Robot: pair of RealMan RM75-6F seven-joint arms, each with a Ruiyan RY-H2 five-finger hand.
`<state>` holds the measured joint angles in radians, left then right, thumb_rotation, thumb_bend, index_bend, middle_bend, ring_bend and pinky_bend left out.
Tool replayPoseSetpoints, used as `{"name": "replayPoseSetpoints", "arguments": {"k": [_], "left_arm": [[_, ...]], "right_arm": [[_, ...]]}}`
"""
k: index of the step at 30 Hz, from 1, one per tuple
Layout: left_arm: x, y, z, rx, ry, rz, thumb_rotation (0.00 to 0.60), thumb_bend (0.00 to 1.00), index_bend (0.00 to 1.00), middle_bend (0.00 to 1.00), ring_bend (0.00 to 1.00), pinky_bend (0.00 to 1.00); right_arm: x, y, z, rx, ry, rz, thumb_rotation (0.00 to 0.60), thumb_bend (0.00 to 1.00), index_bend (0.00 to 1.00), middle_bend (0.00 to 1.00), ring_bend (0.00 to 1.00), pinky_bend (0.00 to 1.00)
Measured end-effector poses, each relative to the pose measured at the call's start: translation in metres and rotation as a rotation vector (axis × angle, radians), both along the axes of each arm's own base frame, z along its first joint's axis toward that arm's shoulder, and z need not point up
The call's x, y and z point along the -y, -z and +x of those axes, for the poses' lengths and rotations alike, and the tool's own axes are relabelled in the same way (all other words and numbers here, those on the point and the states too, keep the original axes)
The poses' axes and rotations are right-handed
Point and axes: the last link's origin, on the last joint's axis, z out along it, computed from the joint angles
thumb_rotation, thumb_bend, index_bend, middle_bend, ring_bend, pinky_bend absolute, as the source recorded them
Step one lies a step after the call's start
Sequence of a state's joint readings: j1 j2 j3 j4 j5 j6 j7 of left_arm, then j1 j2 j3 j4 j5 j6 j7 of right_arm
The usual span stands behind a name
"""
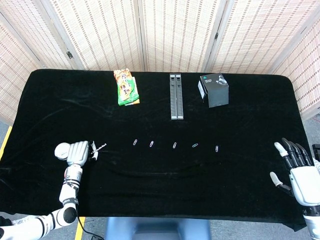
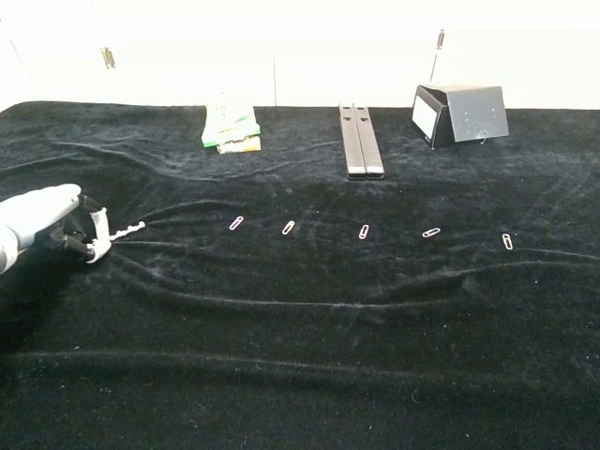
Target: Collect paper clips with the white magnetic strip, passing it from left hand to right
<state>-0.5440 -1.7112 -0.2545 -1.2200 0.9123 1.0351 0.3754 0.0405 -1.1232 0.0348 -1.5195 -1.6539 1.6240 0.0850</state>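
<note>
A thin white magnetic strip (image 1: 100,146) (image 2: 127,228) lies at the left of the black cloth. My left hand (image 1: 77,151) (image 2: 45,223) rests low on the cloth, and its fingertips pinch the strip's near end. The rest of the strip pokes out to the right. Several paper clips run in a row across the middle, from the nearest one (image 1: 135,142) (image 2: 237,223) to the farthest (image 1: 216,148) (image 2: 507,241). My right hand (image 1: 296,166) hovers at the table's right edge with fingers spread and nothing in it. The chest view does not show it.
At the back of the table are a green snack packet (image 1: 126,87) (image 2: 230,127), a pair of long grey bars (image 1: 175,96) (image 2: 361,141) and a black box (image 1: 214,90) (image 2: 461,112). The cloth is rucked into folds beside my left hand.
</note>
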Motion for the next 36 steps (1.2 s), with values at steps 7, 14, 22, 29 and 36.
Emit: {"name": "replayPoseSetpoints", "arguments": {"k": [7, 14, 22, 29, 36], "left_arm": [[0.002, -0.013, 0.007, 0.017, 0.044, 0.059, 0.6, 0.59, 0.75, 1.0, 1.0, 1.0], [0.008, -0.024, 0.022, 0.052, 0.116, 0.096, 0.6, 0.59, 0.76, 1.0, 1.0, 1.0], [0.01, -0.012, 0.049, 0.017, 0.218, 0.06, 0.6, 0.59, 0.76, 1.0, 1.0, 1.0], [0.004, 0.013, 0.076, -0.025, 0.29, -0.005, 0.6, 0.6, 0.76, 1.0, 1.0, 1.0], [-0.005, 0.03, 0.092, -0.042, 0.304, -0.036, 0.6, 0.6, 0.77, 1.0, 1.0, 1.0]], "right_arm": [[0.001, 0.001, 0.0, -0.002, 0.001, 0.004, 0.6, 0.34, 0.0, 0.0, 0.0, 0.07], [0.0, 0.002, 0.001, -0.003, -0.005, 0.008, 0.6, 0.34, 0.0, 0.0, 0.0, 0.07], [-0.003, 0.0, 0.001, 0.002, -0.007, -0.003, 0.6, 0.34, 0.0, 0.0, 0.0, 0.07], [-0.008, -0.002, -0.003, 0.006, 0.006, -0.006, 0.6, 0.34, 0.0, 0.0, 0.0, 0.07], [-0.011, -0.006, -0.006, 0.019, 0.015, -0.019, 0.6, 0.34, 0.0, 0.0, 0.0, 0.07]]}}
